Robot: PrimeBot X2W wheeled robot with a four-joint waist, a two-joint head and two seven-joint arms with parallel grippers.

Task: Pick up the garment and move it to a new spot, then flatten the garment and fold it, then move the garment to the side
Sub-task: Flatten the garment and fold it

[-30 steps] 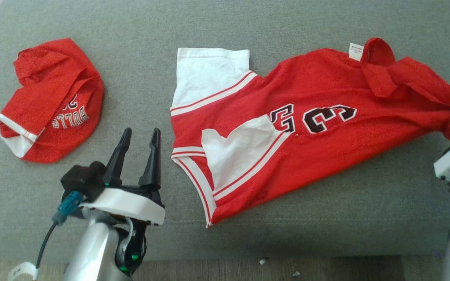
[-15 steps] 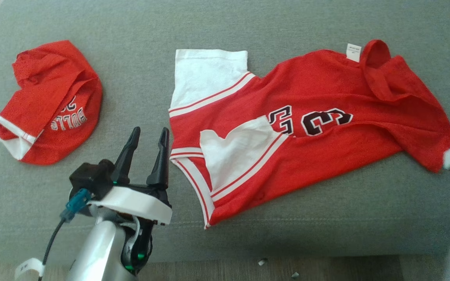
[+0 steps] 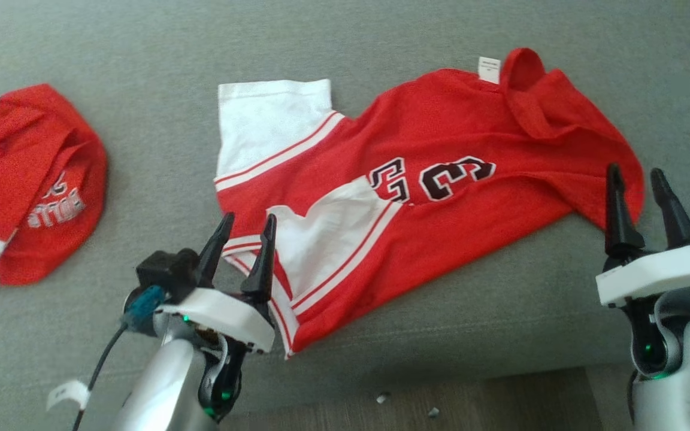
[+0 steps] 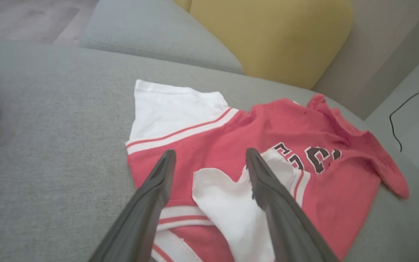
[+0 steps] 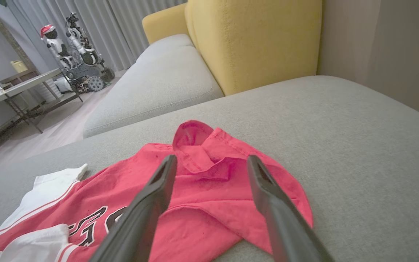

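On the grey sofa seat (image 3: 141, 66): the red jersey (image 3: 459, 209) lies spread out, from the middle of the seat to its right part, with its near-left corner reaching the seat's near edge.
Long axis: it runs left to right on a slant, with the left end nearer and the right end farther.
Left end: white panels with red stripes point left, one at the far left corner. Another is folded over the red cloth toward the near side.
Right end: plain red cloth, rumpled, with a turned-up loop of fabric and a small white label at the far edge.
Print: a black number with a white outline sits mid-garment and reads sideways in the head view.
Left gripper (image 3: 248, 220): its fingers (image 3: 263, 263) stand wide apart and hold nothing. They are over the jersey's near-left striped edge. In the left wrist view the left gripper (image 4: 209, 154) frames the folded white panel between its two tips. Contact with the cloth cannot be told.
Right gripper (image 3: 635, 173): its fingers (image 3: 619, 221) are spread wide and empty, at the jersey's right corner. In the right wrist view the right gripper (image 5: 211, 158) has the rumpled red end between and beyond its tips.
Second red garment (image 3: 27, 185): bunched at the far left of the seat, well apart from the jersey.
Yellow backrest (image 4: 271, 36): it rises beyond the seat's far side.
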